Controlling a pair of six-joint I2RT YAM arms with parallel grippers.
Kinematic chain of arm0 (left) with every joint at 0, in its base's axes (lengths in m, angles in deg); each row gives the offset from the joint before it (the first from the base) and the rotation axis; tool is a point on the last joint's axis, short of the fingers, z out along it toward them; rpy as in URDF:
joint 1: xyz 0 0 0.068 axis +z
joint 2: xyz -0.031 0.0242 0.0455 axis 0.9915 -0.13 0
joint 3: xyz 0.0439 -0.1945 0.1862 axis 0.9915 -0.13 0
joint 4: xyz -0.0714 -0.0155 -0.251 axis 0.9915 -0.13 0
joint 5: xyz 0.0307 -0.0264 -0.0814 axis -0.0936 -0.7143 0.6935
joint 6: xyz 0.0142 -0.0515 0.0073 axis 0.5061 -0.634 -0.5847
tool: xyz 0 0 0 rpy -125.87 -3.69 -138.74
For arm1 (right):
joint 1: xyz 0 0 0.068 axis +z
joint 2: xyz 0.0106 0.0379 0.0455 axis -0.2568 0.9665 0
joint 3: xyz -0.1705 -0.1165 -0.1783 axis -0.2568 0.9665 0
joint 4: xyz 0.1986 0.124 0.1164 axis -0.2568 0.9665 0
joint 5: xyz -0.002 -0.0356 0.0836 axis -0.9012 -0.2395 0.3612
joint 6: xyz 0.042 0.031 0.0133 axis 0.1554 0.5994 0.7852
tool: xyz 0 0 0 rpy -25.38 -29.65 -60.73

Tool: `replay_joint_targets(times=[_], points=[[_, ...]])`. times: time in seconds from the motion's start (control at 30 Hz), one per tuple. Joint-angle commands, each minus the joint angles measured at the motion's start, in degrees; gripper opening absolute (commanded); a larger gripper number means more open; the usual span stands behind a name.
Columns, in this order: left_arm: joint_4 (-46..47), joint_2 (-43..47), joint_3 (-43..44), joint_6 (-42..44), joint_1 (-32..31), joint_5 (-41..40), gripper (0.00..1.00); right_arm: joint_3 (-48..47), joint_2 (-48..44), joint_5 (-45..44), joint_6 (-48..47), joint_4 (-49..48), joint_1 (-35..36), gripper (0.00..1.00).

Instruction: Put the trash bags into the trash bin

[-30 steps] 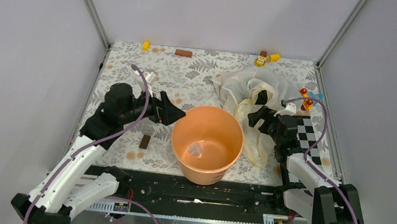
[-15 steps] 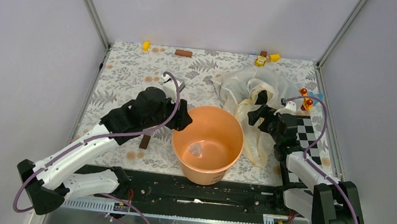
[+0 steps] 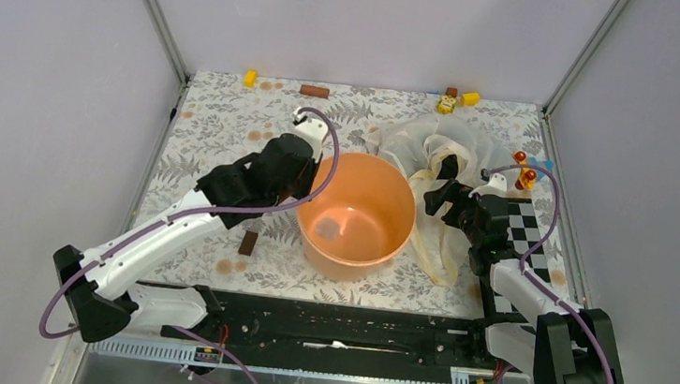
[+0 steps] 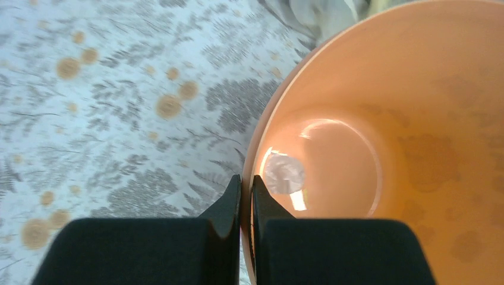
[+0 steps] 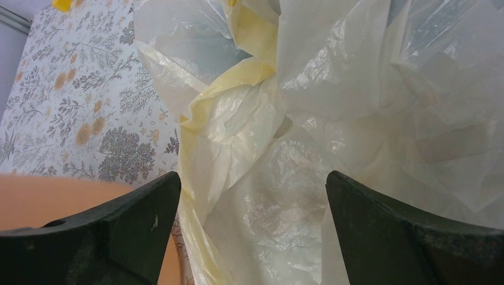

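The left gripper (image 4: 245,181) is being clamped together on the left rim of the bin (image 4: 416,107); the wall is best being held steady, not tipped. Right of the bin, the right gripper (image 5: 251,178) is being held wide apart over a cream bag (image 5: 368,89). No black bag is being seen.

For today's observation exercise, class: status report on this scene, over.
Left gripper shut on trash bin rim. Right gripper open over cream plastic bag. No bag in bin yet.
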Motion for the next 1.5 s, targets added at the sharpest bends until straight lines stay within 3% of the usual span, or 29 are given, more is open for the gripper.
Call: replay_joint_targets(times=[0.0,0.3,0.5,0.57,0.63,0.73,0.77,0.83,0.97,1.03,1.2,1.37,1.47], points=[[5.29,-0.48,6.92,1.79,2.41,-11.53,0.0,-2.58,-0.39,-0.84,-0.33,-1.53,0.4,1.0],[13.06,-8.08,10.04,-3.43,17.94,-1.04,0.0,-2.54,-0.82,-2.97,-0.05,-0.68,0.4,1.0],[13.27,-13.59,12.27,-4.41,21.26,-1.93,0.0,-2.77,-0.76,-3.64,0.29,-0.19,0.4,1.0],[13.92,-14.62,12.16,-5.68,23.08,1.37,0.02,-2.84,-0.79,-3.64,0.43,-0.19,0.4,1.0],[14.0,-15.03,12.23,-6.64,24.02,3.73,0.25,-2.87,-0.6,-3.74,0.57,-0.19,0.4,1.0],[14.26,-13.37,11.64,-8.74,24.15,2.67,0.75,-2.88,-0.95,-4.39,0.73,0.37,0.4,1.0],[15.04,-12.19,11.0,-9.18,24.15,2.44,0.84,-2.82,-1.23,-5.94,0.83,0.83,0.4,1.0],[16.33,-9.54,10.27,-9.29,24.06,3.61,0.9,-2.71,-1.91,-9.0,1.28,2.03,0.4,1.0],[14.74,-6.39,12.24,-9.69,23.51,8.03,0.9,-2.93,-2.41,-10.98,1.9,3.41,0.4,0.98],[14.39,-5.1,12.8,-9.06,20.39,9.27,0.87,-2.96,-2.52,-10.86,2.17,3.5,0.4,0.94],[14.4,-7.65,15.98,-3.87,-0.66,-6.64,0.86,-2.67,-3.41,-12.53,2.76,3.94,0.4,0.91],[17.86,-13.86,19.65,1.3,-12.61,-13.21,0.76,-1.84,-5.82,-16.34,3.82,5.2,0.4,0.87],[22.17,-17.7,20.22,5.77,-17.45,-12.58,0.68,-1.01,-7.99,-18.29,4.52,5.82,0.4,0.85]])
